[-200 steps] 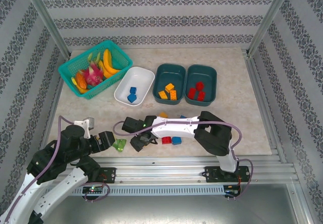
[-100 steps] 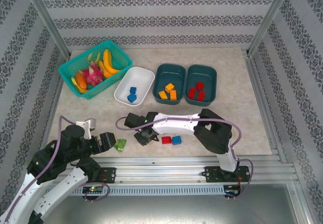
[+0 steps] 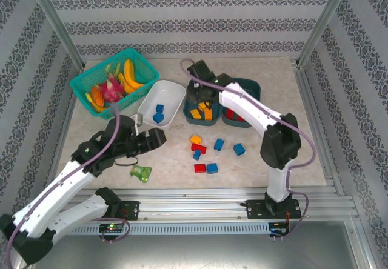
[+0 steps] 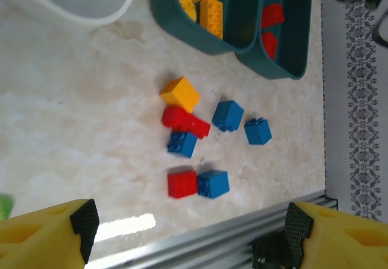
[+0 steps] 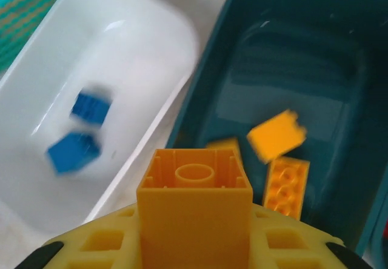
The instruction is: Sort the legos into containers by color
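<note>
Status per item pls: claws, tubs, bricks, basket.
Left claw: open, empty.
Right claw: shut on an orange brick, above the tubs.
White tub: holds two blue bricks.
Middle teal tub: holds orange bricks.
Right teal tub: holds red bricks.
Loose bricks: seven on the table, unsorted.
Basket: full of toy fruit.
Green packet: lying on the table.

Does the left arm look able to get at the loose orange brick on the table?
Probably yes. The left gripper is open and sits just left of the loose orange brick, with bare table between them. A red brick sits right beside it, which may crowd the grasp.
</note>
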Available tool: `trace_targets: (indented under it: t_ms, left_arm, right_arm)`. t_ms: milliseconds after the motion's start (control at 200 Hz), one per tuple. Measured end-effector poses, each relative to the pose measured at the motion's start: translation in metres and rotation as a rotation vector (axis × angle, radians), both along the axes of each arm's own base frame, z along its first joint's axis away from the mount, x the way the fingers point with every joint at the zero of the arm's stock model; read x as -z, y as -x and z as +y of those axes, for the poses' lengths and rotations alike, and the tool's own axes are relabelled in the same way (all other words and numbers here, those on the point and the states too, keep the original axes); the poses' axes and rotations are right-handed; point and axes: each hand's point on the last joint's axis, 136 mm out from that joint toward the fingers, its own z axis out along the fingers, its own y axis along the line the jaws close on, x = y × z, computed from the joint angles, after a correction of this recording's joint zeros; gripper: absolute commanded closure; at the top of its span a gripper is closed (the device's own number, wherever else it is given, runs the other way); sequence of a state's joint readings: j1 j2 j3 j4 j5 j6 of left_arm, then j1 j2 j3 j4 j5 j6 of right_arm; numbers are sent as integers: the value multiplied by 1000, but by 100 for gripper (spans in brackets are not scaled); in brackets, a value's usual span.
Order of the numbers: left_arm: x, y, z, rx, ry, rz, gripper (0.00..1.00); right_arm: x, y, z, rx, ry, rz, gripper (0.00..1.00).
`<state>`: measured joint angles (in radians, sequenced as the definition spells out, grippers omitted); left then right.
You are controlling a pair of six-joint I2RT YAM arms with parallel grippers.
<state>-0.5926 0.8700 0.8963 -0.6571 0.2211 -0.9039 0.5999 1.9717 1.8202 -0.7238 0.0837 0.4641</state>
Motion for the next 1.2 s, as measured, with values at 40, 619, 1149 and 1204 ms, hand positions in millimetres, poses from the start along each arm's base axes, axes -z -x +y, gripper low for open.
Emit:
trace_targets:
  t_ms: [40,619,1149,1204]
  left_arm:
    - [-1,-10,-8,6,5,-2,17]
    - [8,-90,-51,54,9,19,19]
    - [33,-69,-65,265,-122,56,31]
    - [45,-61,-70,310,-155,81,32]
  right_arm:
    - [6,-17,-5,26,-2,4,75]
    - [136,-103,-44,141,15,247,51]
    - [-22,-50,-48,82,-124,40,40]
    - [-56,-19,-53,64,-175,-24,40]
